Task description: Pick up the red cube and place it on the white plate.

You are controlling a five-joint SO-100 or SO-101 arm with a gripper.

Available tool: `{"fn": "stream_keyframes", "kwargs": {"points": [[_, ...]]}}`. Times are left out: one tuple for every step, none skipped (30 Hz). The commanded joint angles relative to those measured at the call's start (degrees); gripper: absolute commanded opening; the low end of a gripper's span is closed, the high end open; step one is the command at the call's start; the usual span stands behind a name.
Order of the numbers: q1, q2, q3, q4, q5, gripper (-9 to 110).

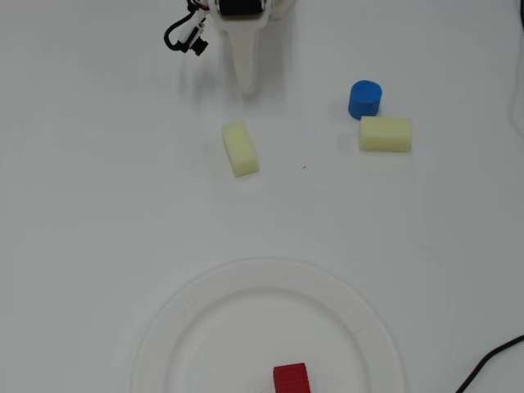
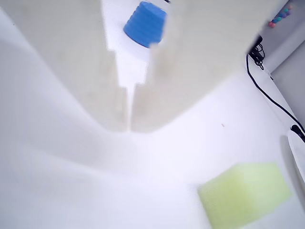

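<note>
The red cube [image 1: 291,378] sits on the white plate [image 1: 188,327], at the plate's near middle by the bottom edge of the overhead view. My gripper [image 1: 247,87] is far from it, at the top of the overhead view, pointing down the picture with nothing in it. In the wrist view the two white fingers meet at their tips, so my gripper [image 2: 129,125] is shut and empty. The red cube and the plate's face do not show in the wrist view.
A pale yellow foam block [image 1: 240,148] lies just below the gripper tip; it also shows in the wrist view [image 2: 244,193]. A blue cylinder [image 1: 365,98] [image 2: 145,23] and a second yellow block [image 1: 385,133] stand at the right. A black cable [image 1: 491,364] runs at the lower right.
</note>
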Motion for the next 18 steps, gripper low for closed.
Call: {"fn": "stream_keyframes", "kwargs": {"points": [[-0.26, 0.44, 1.14, -0.44, -0.18, 0], [-0.26, 0.44, 1.14, -0.44, -0.53, 0], [-0.26, 0.44, 1.14, -0.44, -0.79, 0], [-0.26, 0.44, 1.14, -0.44, -0.79, 0], [-0.18, 0.44, 1.14, -0.44, -0.79, 0], [-0.18, 0.44, 1.14, -0.44, -0.79, 0], [-0.09, 0.44, 1.14, -0.44, -0.7, 0], [0.09, 0.44, 1.14, -0.44, -0.53, 0], [0.53, 0.44, 1.14, -0.44, -0.18, 0], [1.14, 0.44, 1.14, -0.44, 0.35, 0], [1.41, 0.35, 1.14, -0.44, 0.7, 1], [1.41, 0.35, 1.14, -0.44, 0.62, 4], [1.41, 0.35, 1.14, -0.53, 0.53, 5], [1.41, 0.35, 1.14, -0.53, 0.53, 5], [1.41, 0.35, 1.14, -0.53, 0.53, 5], [1.41, 0.35, 1.14, -0.53, 0.53, 5], [1.41, 0.35, 1.14, -0.53, 0.53, 5], [1.41, 0.35, 1.14, -0.53, 0.53, 5]]}}
